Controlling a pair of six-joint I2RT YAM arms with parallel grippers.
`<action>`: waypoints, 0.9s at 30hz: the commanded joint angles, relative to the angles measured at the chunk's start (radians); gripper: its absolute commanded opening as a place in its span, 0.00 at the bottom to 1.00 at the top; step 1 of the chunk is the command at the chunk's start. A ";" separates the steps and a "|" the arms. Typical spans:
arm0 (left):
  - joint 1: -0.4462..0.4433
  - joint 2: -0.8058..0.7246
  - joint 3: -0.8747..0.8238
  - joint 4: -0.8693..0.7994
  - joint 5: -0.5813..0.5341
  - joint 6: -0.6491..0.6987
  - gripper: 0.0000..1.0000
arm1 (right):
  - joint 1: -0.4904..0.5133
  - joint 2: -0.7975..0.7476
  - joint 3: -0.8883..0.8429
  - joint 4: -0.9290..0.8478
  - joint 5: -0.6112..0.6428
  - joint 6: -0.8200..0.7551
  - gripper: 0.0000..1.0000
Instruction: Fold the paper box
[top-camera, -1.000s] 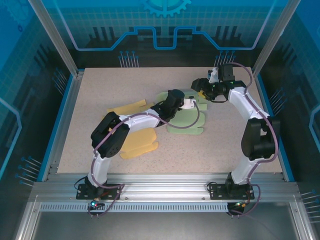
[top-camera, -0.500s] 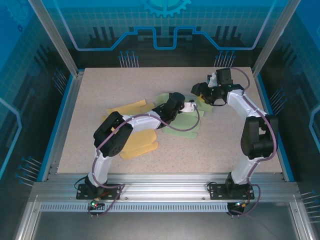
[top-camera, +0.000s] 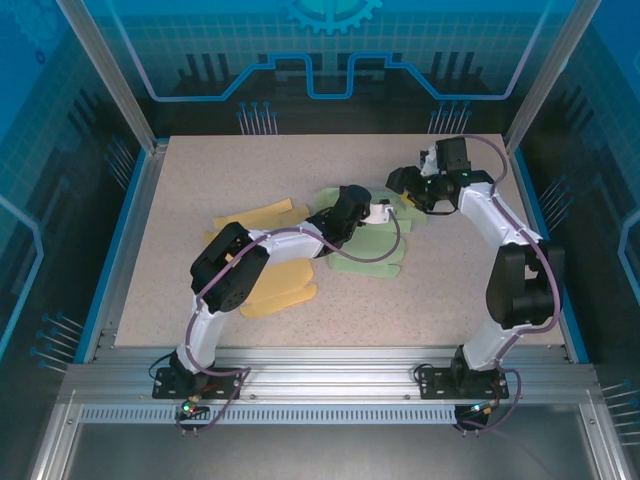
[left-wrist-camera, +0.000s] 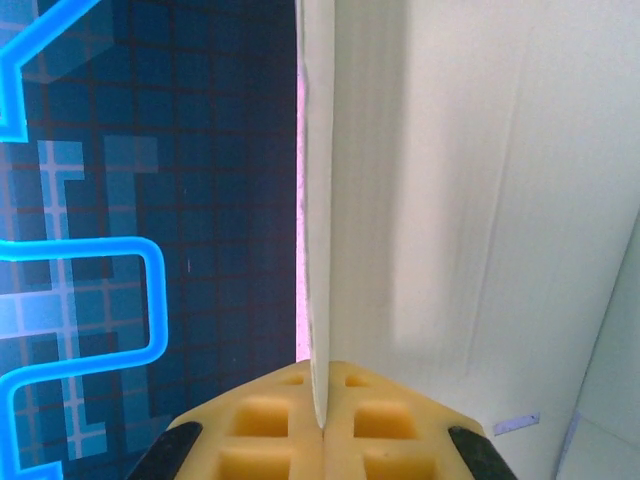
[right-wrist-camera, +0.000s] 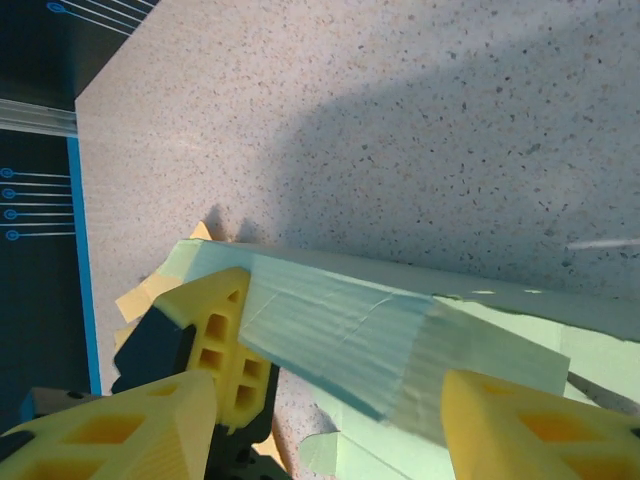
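The paper box (top-camera: 372, 256) is a light green cut sheet. It lies on the table (top-camera: 200, 170) right of the centre, a little nearer to the far edge than to the near one. Most of it is flat on the surface, with its rounded flaps spread out. No wall stands closed to another wall, so I judge that the folding is at an early step.

One panel at the far side of the sheet is raised from the table. In the right wrist view it shows as a long green strip (right-wrist-camera: 340, 320), tilted up, with a crease line across it.

The left fingers (top-camera: 386, 212) are fully closed on this panel. In the left wrist view the thin edge of the sheet (left-wrist-camera: 317, 200) goes straight down between the two yellow pads (left-wrist-camera: 270, 440), which pinch it.

The right fingers (top-camera: 402, 186) stand well apart, one on each side of the raised strip (right-wrist-camera: 520, 420). They hold nothing. I cannot tell if one of them touches the paper.

What is left seems to be nearly all: to press this panel along its crease, to raise the other sides, and to tuck in the flaps.

Some yellow sheets (top-camera: 265, 215) lie flat toward the left side of the table, just beside the green one.
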 joint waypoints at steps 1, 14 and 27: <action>0.001 0.004 0.026 0.035 -0.010 0.012 0.00 | 0.012 -0.019 -0.023 -0.013 0.012 0.002 0.62; 0.001 0.014 0.026 0.029 -0.008 0.001 0.00 | 0.018 0.082 -0.054 0.118 -0.086 0.077 0.62; 0.015 -0.008 0.006 -0.019 0.034 -0.058 0.10 | 0.017 0.139 -0.023 0.116 -0.071 0.067 0.32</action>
